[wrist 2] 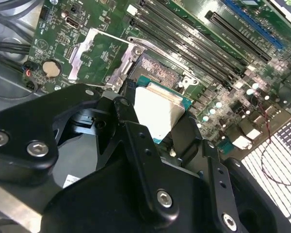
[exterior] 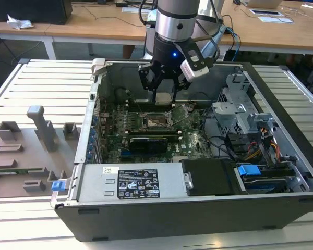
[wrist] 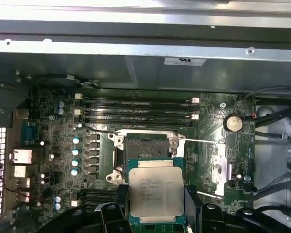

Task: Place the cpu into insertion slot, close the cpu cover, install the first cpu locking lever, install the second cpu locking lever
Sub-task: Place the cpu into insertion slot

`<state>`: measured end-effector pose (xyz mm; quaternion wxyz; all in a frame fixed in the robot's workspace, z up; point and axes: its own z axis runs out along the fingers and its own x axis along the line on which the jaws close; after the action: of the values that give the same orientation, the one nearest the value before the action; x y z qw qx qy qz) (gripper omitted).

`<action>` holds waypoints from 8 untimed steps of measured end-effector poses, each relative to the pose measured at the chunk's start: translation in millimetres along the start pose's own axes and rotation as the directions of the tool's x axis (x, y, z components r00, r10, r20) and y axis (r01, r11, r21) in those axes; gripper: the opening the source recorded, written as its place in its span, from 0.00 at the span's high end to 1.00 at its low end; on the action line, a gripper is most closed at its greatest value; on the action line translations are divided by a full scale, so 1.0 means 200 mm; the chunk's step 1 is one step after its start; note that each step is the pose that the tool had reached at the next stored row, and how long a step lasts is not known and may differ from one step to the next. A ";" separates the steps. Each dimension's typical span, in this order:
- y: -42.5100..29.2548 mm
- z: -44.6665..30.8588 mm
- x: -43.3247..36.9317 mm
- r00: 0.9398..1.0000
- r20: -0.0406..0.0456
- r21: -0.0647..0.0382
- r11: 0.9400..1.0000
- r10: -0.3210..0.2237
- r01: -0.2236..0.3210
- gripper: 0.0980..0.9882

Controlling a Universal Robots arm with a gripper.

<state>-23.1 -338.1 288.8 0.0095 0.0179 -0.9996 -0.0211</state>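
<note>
One risk noted: hand (wrist: pixel 156 199) grasping the cpu (wrist: pixel 155 187) near the uncovered insertion slot (wrist: pixel 145 145); tilted seating could bend its contacts.

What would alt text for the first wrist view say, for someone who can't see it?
A black tool holds the cpu, a flat silver-topped square chip, above a green motherboard, just short of the uncovered insertion slot and not yet in it. Long black memory slots lie beyond the slot.

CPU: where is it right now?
In the first wrist view the cpu is held between the fingers, above the motherboard beside the open insertion slot, not seated.
</note>
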 end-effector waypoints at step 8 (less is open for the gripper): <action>-0.004 0.091 -0.002 1.000 0.000 0.000 1.000 0.000 0.000 0.50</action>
<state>-23.0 -338.1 270.6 0.0095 0.0179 -0.9996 -0.0211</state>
